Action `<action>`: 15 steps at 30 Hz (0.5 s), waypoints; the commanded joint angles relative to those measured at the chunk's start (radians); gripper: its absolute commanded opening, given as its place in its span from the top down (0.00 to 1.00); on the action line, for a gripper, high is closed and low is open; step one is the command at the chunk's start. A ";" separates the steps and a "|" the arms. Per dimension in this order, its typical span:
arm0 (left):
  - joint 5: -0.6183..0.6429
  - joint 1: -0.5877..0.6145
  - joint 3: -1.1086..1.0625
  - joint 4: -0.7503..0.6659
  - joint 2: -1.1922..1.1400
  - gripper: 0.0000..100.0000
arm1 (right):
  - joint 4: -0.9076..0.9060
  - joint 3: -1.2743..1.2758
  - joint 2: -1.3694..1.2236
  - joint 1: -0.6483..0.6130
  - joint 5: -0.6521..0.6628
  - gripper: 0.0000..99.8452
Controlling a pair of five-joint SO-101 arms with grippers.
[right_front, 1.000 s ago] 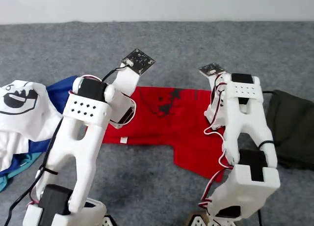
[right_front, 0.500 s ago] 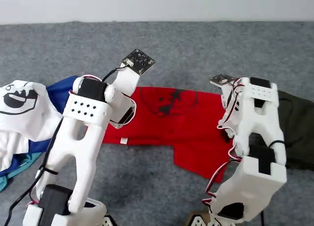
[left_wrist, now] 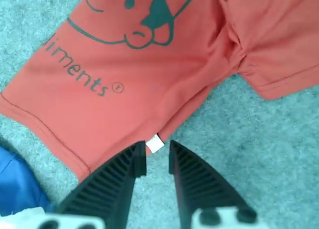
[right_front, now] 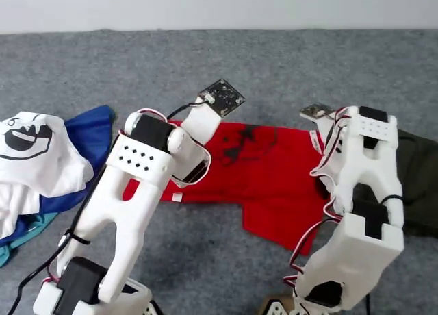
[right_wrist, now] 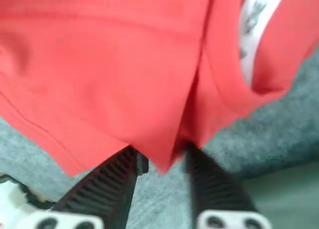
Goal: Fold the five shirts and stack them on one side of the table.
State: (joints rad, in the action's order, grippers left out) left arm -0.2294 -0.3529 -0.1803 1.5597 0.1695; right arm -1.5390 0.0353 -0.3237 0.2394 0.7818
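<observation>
Red shirt lies spread mid-table on the grey table cover, black bear print up, one flap reaching twd the arm bases. Small white tag sits at its near hem.

L gripper is well above that hem. Jaws narrow w/ a slim gap, tag well below the tips, nothing clamped. R gripper is at the opposite edge, by the collar. Its jaws are apart, wider than the L's, w/ a fold of red cloth hanging over and btwn them.

In the way, high view: L arm covers the shirt's left part. R arm covers its right edge plus part of the dark green shirt, which lies just beside the red one on that side.

Other side: blue shirt just beside the red shirt's corner, white shirt w/ black print piled on the blue, teal cloth poking out underneath. That pile is crumpled.
</observation>
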 commanded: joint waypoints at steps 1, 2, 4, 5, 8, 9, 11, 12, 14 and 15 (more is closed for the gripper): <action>-0.008 -0.006 0.002 -0.023 0.034 0.91 | -0.101 -0.124 0.005 0.015 -0.083 0.76; -0.008 -0.006 0.002 -0.034 0.034 0.91 | -0.130 -0.158 0.005 0.012 -0.094 0.75; -0.006 -0.008 0.001 -0.051 0.032 0.91 | -0.185 -0.219 0.005 0.010 -0.095 0.75; -0.006 -0.009 0.001 -0.057 0.026 0.89 | -0.206 -0.245 0.005 0.010 -0.098 0.75; 0.002 -0.011 0.002 -0.084 -0.029 0.82 | -0.255 -0.315 0.010 0.016 -0.103 0.75; 0.002 -0.012 0.005 -0.097 -0.060 0.80 | -0.257 -0.328 0.019 0.018 -0.106 0.75; 0.018 -0.026 0.018 -0.129 -0.127 0.80 | -0.255 -0.336 0.068 0.028 -0.146 0.78; 0.029 -0.037 0.027 -0.141 -0.166 0.81 | -0.255 -0.336 0.094 0.031 -0.164 0.80; 0.035 -0.066 0.061 -0.149 -0.250 0.81 | -0.255 -0.334 0.151 0.036 -0.196 0.87; 0.035 -0.083 0.084 -0.149 -0.293 0.83 | -0.255 -0.333 0.179 0.038 -0.210 0.91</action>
State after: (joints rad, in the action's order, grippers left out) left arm -0.2079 -0.3943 -0.1665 1.4369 -0.0468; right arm -1.7538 -0.2562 -0.2547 0.2654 0.6145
